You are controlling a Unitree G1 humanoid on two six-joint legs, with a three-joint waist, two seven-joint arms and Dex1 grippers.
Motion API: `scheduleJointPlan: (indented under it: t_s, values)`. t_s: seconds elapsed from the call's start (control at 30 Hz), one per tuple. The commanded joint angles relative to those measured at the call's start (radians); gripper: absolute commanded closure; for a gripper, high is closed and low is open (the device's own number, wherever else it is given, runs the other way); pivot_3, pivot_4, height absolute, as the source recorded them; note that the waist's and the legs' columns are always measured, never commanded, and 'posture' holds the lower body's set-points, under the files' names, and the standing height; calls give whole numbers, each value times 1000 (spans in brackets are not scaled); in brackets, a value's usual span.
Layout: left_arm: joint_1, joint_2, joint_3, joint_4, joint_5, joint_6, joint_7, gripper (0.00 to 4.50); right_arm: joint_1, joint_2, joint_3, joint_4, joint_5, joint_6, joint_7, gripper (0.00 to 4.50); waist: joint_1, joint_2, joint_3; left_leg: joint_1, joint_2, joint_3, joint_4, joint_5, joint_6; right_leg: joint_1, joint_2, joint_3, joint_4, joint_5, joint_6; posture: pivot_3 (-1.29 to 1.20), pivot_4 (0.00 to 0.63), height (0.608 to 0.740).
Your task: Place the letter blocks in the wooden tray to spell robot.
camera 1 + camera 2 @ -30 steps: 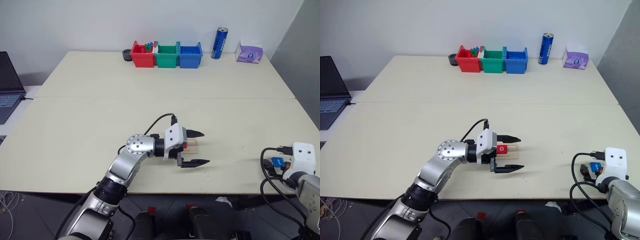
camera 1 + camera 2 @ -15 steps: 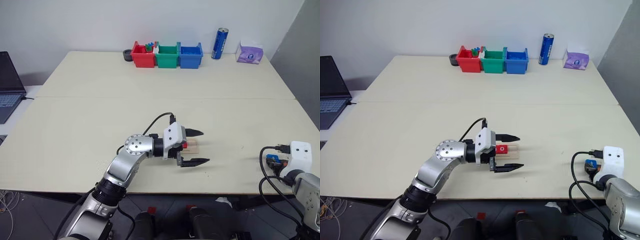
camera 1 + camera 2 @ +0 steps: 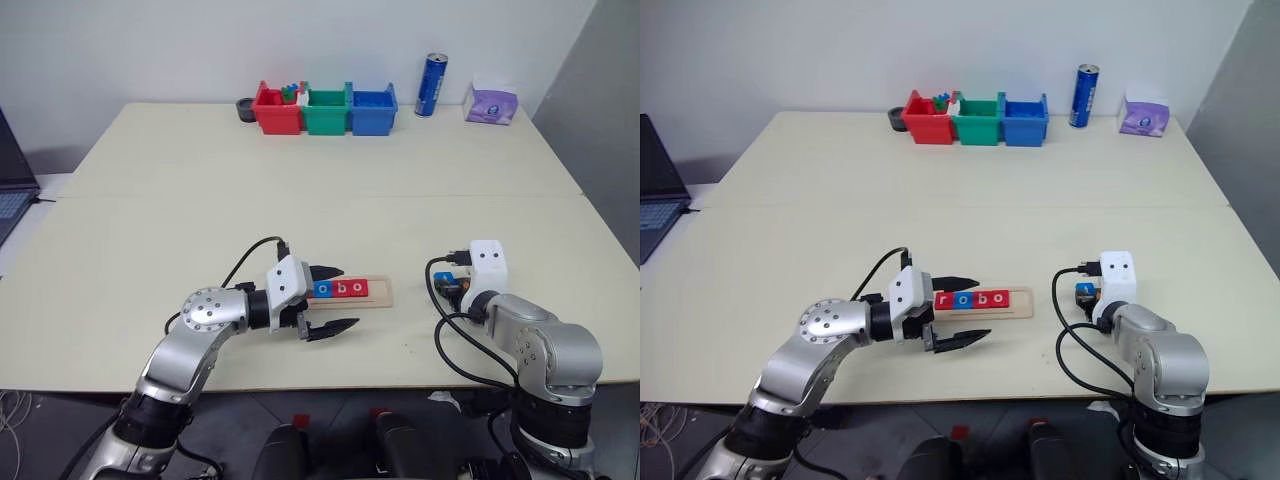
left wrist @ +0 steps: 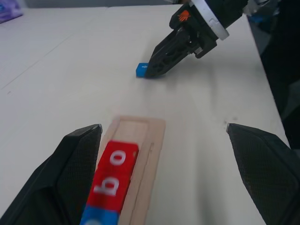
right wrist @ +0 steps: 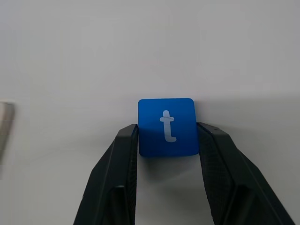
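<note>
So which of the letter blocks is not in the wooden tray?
The blue t block, between the right gripper's fingers; the others sit in the wooden tray.

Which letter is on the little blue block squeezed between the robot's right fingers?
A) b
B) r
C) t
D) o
C: in the right wrist view the blue block gripped by the right gripper shows a white t, with a black finger touching each of its sides.
</note>
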State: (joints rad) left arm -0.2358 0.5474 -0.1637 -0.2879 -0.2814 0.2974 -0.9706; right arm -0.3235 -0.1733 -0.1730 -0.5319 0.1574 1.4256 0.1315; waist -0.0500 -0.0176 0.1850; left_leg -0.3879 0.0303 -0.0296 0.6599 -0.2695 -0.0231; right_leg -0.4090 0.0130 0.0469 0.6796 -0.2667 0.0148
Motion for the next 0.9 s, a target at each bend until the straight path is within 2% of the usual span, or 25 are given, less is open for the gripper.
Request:
scheduleJointPlan:
  t_s: [0.03,0.2,0.4,0.43,0.5,0.67,0.77,0.9]
  values:
    - [28,12,40,-88,-26,19,36,0,8,15,21,-48,22,76,3,3028,4,0,0,0,0,0,0,0,0,0,-1,0,0,0,0,0,150,740]
    - [29,12,46,-107,-34,42,61,0,8,72,70,-100,39,172,7,3028,8,0,0,0,-1,1,1,0,0,0,0,-2,0,0,1,0,150,740]
    - [19,14,44,-92,-35,36,64,0,1,87,78,-107,49,189,14,3028,-2,0,0,1,0,0,0,0,0,0,2,-1,0,0,0,0,150,740]
    - [15,14,42,-89,-35,35,64,0,1,89,76,-105,52,189,16,2293,-2,0,0,1,0,0,0,0,0,0,2,-1,0,0,0,0,150,740]
    - [6,12,37,-88,-35,38,65,0,3,89,69,-111,60,189,24,1743,-2,-1,0,1,0,0,0,0,0,0,2,-1,0,0,0,0,150,740]
    - [-3,13,33,-82,-36,37,61,0,-24,35,52,-153,93,155,76,26,-3,-1,0,1,-1,1,0,0,0,0,1,-2,0,0,0,0,150,740]
    - [-7,15,32,-72,-35,28,52,0,-51,-277,111,-168,145,-58,294,26,-2,2,2,-1,-2,2,0,0,0,-2,1,-2,0,0,0,0,150,740]
    - [-20,16,27,-52,-31,16,43,0,-50,-511,148,-44,174,-386,547,26,0,-1,2,-4,-4,3,1,0,0,-3,-2,-3,-3,0,2,0,150,740]
